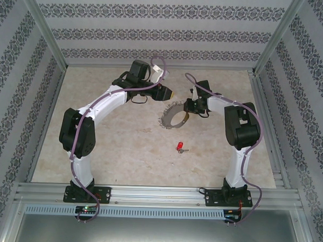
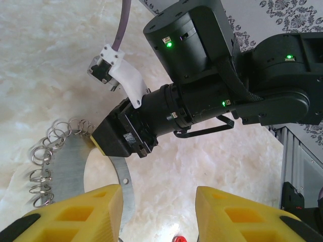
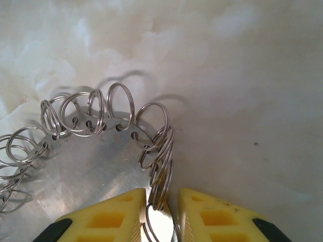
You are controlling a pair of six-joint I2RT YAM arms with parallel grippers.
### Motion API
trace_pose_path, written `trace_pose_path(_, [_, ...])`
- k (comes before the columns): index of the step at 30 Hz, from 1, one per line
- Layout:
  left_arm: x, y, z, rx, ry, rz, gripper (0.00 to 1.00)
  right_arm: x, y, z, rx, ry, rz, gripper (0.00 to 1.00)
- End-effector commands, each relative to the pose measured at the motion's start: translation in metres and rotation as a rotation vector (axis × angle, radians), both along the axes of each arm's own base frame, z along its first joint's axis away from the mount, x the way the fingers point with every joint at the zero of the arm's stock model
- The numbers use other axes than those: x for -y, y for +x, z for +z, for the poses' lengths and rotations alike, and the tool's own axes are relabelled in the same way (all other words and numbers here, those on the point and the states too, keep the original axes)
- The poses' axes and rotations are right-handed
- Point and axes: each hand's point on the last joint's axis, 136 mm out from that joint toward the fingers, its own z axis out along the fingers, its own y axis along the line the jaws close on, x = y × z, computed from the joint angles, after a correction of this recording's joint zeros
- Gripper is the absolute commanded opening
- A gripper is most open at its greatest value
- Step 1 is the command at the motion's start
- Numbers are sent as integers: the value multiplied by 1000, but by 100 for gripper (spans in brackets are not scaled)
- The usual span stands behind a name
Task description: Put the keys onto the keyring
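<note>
The keyring [image 1: 169, 120], a flat silvery metal band fringed with small wire rings, lies mid-table, just left of my right wrist. My right gripper [image 1: 187, 107] is part open around its right rim. In the right wrist view the yellow fingertips [image 3: 126, 212] stand apart on either side of the band's edge and a bunch of rings, with my right gripper [image 3: 161, 212] at the bottom edge. The tiny red-headed key [image 1: 179, 147] lies alone on the table, nearer the arm bases. My left gripper [image 1: 166, 93] hovers behind the keyring. It [image 2: 159, 212] stands open and empty, with the key [image 2: 177, 238] low between its fingers.
The table is pale and marbled, with patterned walls on three sides and a metal rail along the near edge [image 1: 159, 194]. In the left wrist view the right arm's black wrist and purple cable [image 2: 202, 75] stand close ahead, over the keyring band [image 2: 70, 166].
</note>
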Motion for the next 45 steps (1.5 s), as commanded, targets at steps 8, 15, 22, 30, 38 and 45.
trace_pose_path(8, [-5, -4, 30, 54, -54, -1, 43, 7, -14, -4, -35, -47, -7, 23])
trace_pose_path(15, [-8, -4, 35, 65, -58, 4, 43, 7, -17, -4, -41, -55, -6, 0])
trace_pose_path(22, [-21, -12, 48, 91, -51, 25, 44, -17, -30, 41, 85, 59, 145, 0])
trace_pose_path(30, [-28, -39, 74, 120, -67, -6, 46, -71, -69, 163, 388, 307, 424, 0])
trace_pose_path(38, [-31, -73, 96, 132, -129, -83, 45, -89, -99, 246, 546, 482, 555, 0])
trace_pose_path(45, [-32, -92, 109, 139, -185, -121, 35, -90, -120, 295, 650, 571, 598, 0])
